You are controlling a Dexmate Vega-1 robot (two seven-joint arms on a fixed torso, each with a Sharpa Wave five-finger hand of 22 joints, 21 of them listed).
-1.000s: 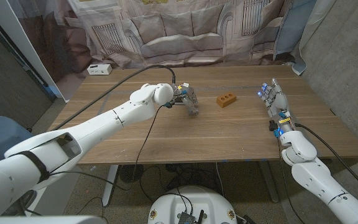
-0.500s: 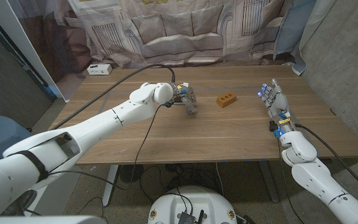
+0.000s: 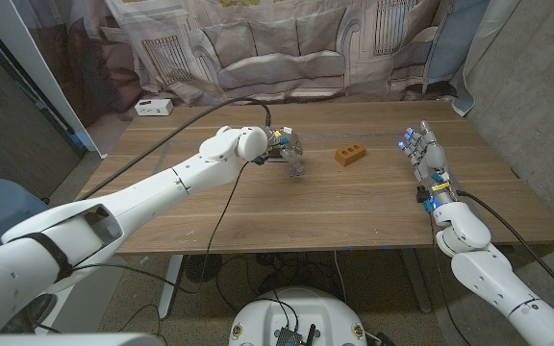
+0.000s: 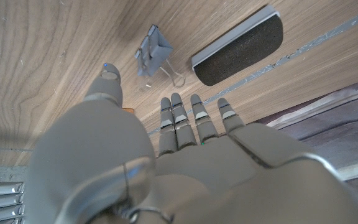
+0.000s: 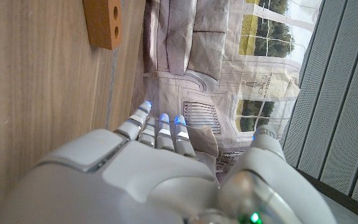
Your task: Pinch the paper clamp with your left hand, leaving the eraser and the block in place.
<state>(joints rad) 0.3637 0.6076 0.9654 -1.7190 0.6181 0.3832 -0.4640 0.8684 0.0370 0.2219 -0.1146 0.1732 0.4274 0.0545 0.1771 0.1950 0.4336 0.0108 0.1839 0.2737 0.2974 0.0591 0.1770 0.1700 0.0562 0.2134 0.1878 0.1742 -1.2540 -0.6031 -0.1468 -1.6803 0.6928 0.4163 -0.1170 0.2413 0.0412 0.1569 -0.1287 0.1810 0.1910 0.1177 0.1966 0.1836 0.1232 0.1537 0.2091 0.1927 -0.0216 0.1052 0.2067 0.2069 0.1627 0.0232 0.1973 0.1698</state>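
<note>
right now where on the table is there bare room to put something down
Bare wood spans the near half of the wooden table, between the left arm and the right hand. Also free: the stretch between the orange holed block and that hand. It is crowded under the left hand, by the grey paper clamp and black eraser.

We look for lettering and find none we can read: no word, brand, number or sign on any surface. The small white box (image 3: 152, 107) at the far left of the table (image 3: 354, 207) carries dark marks, but they are too small for us to make out.
</note>
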